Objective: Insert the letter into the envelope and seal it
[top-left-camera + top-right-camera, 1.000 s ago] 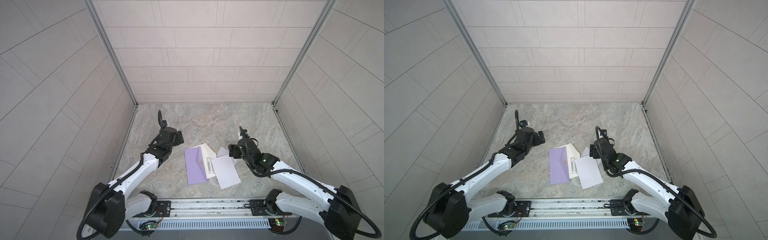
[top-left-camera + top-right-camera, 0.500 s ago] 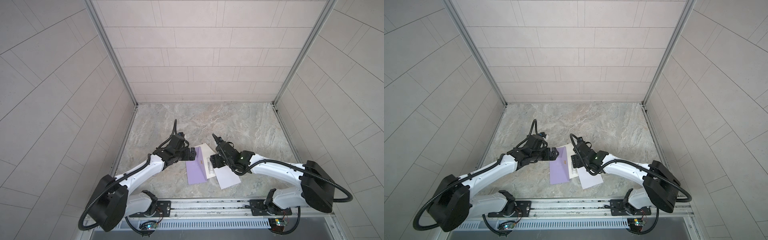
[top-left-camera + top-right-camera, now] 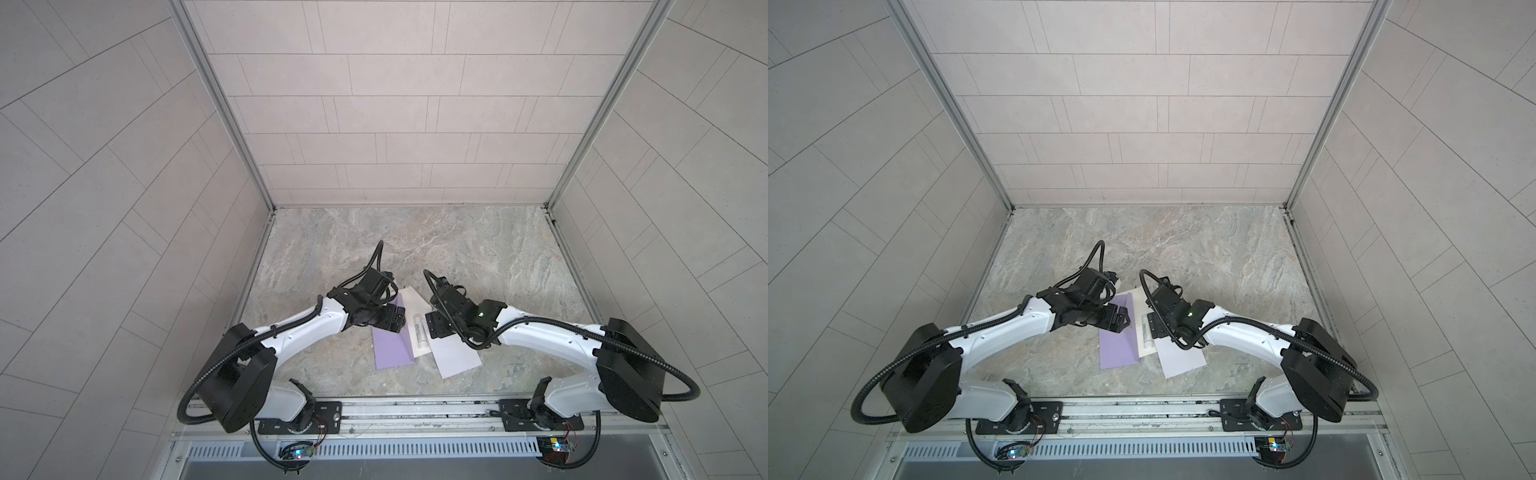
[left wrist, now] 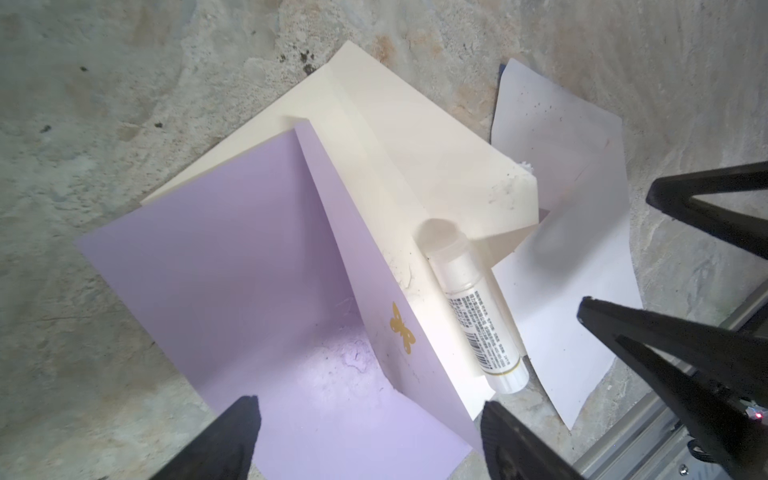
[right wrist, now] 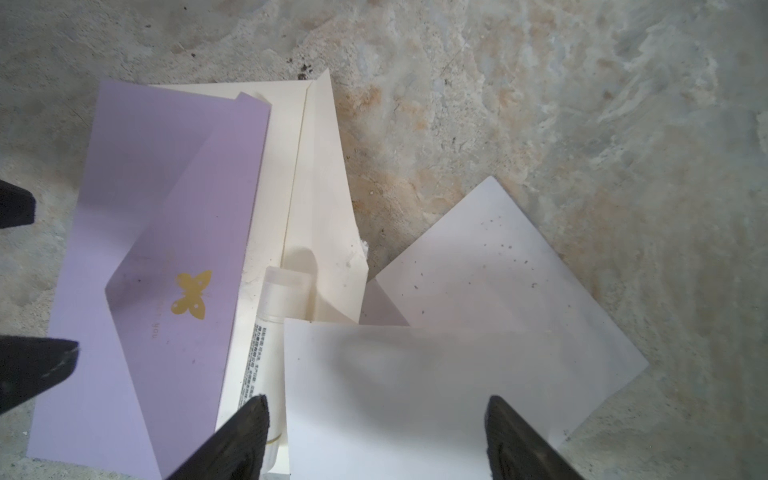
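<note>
Pre-grasp step: left hand spread over purple envelope, right hand spread over white letter, which likely needs pinching next.

Soft even light; bowed edges; blurred foreground.

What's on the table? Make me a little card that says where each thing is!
Table: grey marble top
Purple envelope: flap lifted, gold butterfly on it
Cream paper: under the envelope's edge
Glue stick: lying on the cream paper
White sheet: beside the glue stick
Left gripper: jaws open, over purple envelope
Right gripper: jaws open, over white sheet
</note>
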